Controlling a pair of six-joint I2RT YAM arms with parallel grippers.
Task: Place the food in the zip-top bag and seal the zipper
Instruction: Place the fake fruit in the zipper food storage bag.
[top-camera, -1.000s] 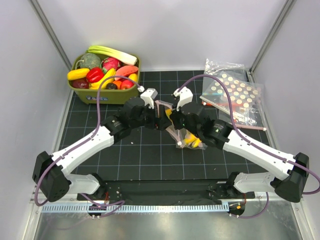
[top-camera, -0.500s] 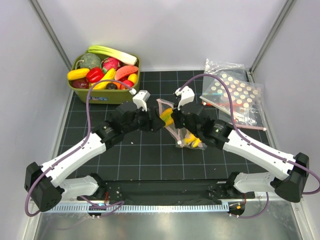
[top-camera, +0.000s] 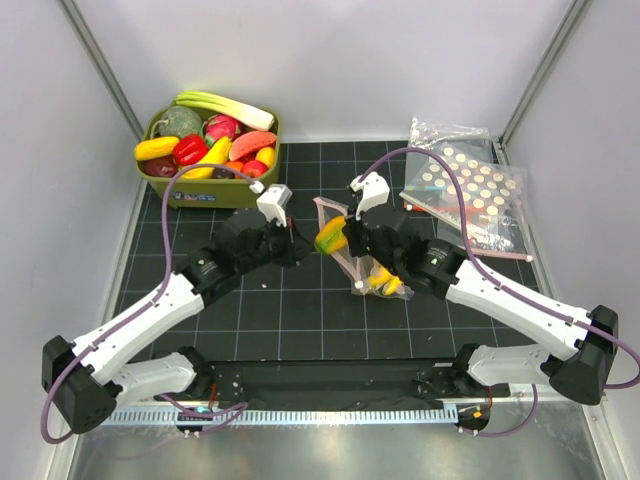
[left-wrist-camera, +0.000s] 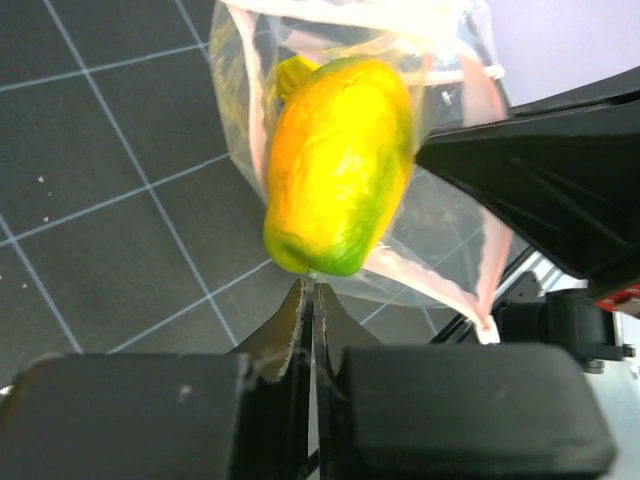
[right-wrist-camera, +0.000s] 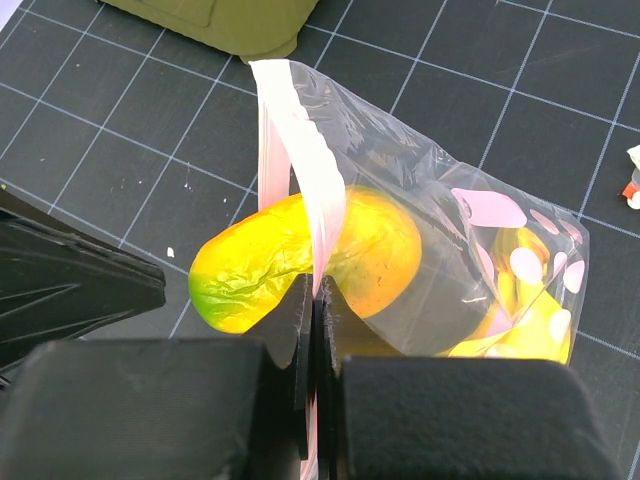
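The zip-top bag (top-camera: 358, 264) is held up over the black mat with its mouth facing left. A yellow banana bunch (right-wrist-camera: 520, 320) sits deep inside it. An orange-yellow fruit with a green end (top-camera: 331, 236) is lodged in the mouth, half in and half out. My right gripper (right-wrist-camera: 318, 285) is shut on the pinkish-red zipper (right-wrist-camera: 300, 150) and holds that edge up across the fruit (right-wrist-camera: 290, 262). My left gripper (left-wrist-camera: 312, 290) is shut with nothing in it, its tips right at the fruit's (left-wrist-camera: 335, 165) green end.
A green basket (top-camera: 205, 190) full of toy produce stands at the back left. Larger clear bags with coloured dots (top-camera: 470, 190) lie at the back right. The two grippers face each other closely across the bag mouth.
My left arm has drawn back to the left and its jaws have gone from wide to shut. The fruit stays in the bag mouth. The right gripper has kept its hold.
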